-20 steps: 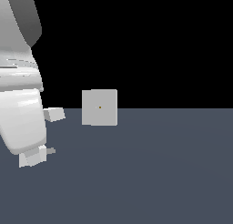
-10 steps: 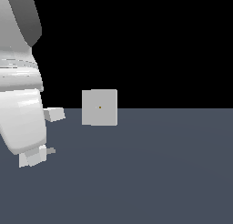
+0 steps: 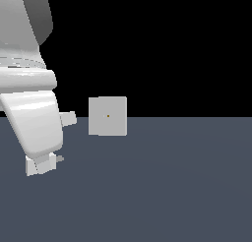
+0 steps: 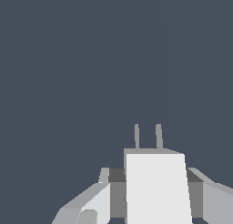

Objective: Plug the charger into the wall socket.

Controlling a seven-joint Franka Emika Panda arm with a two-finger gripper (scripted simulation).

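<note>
The wall socket (image 3: pixel 107 116) is a light grey square block with a tiny orange dot, hanging upright above the floor in the exterior view. It does not show in the wrist view. The charger (image 4: pixel 157 191) is a white block with two thin grey prongs (image 4: pixel 158 136) pointing away from the camera. My gripper (image 4: pixel 151 175) is shut on it, a finger (image 4: pixel 105 193) pressed on each side. In the exterior view the charger (image 3: pixel 42 164) hangs low under the white hand (image 3: pixel 34 123), to the left of the socket and apart from it.
A flat dark blue-grey floor (image 3: pixel 172 187) spreads under everything, with a black backdrop behind it. The bulky white arm (image 3: pixel 24 39) fills the exterior view's left side. A small white stub (image 3: pixel 69 119) juts from the hand toward the socket.
The hand with the charger has shifted slightly toward the exterior view's right, nearer the socket. The socket has not moved.
</note>
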